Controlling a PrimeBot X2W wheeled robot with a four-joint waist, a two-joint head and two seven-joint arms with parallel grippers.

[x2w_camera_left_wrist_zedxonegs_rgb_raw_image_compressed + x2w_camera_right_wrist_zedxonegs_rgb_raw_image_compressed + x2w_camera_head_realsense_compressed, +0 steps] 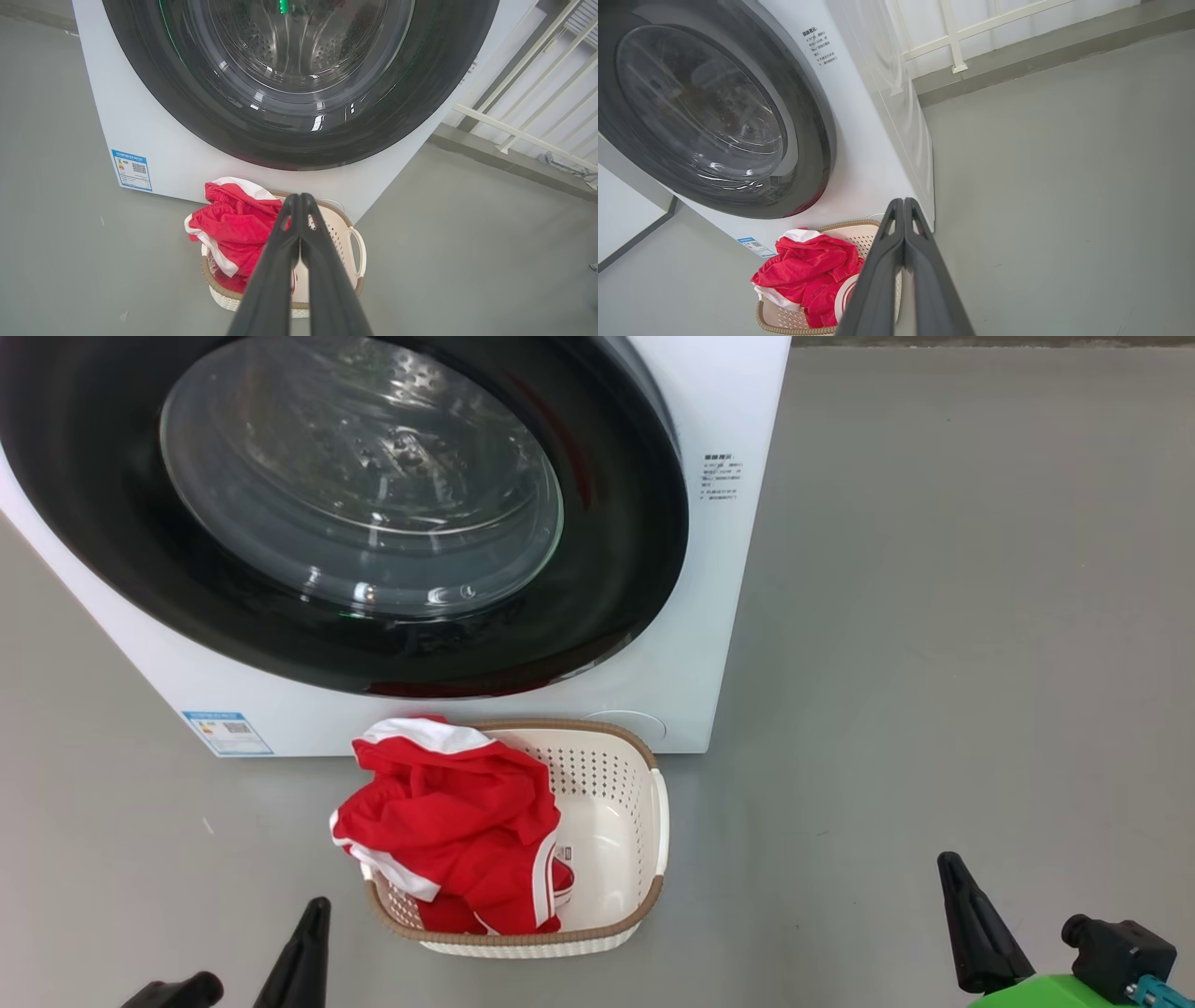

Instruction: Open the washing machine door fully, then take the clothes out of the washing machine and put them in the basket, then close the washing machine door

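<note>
Clothes [448, 821], bright red with white trim, heaped in the cream basket [611, 789]; left pincer [299, 199] and right pincer [903, 204] clenched empty.

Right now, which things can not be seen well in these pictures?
- Washing machine door: top cut off by the head view's upper edge.
- Drum: blurred by glass reflections, head view.
- Basket: left half covered by the clothes, head view.
- Blue label: print too small, head view.
- Basket's right side, right wrist view: hidden behind the right end effector.
</note>
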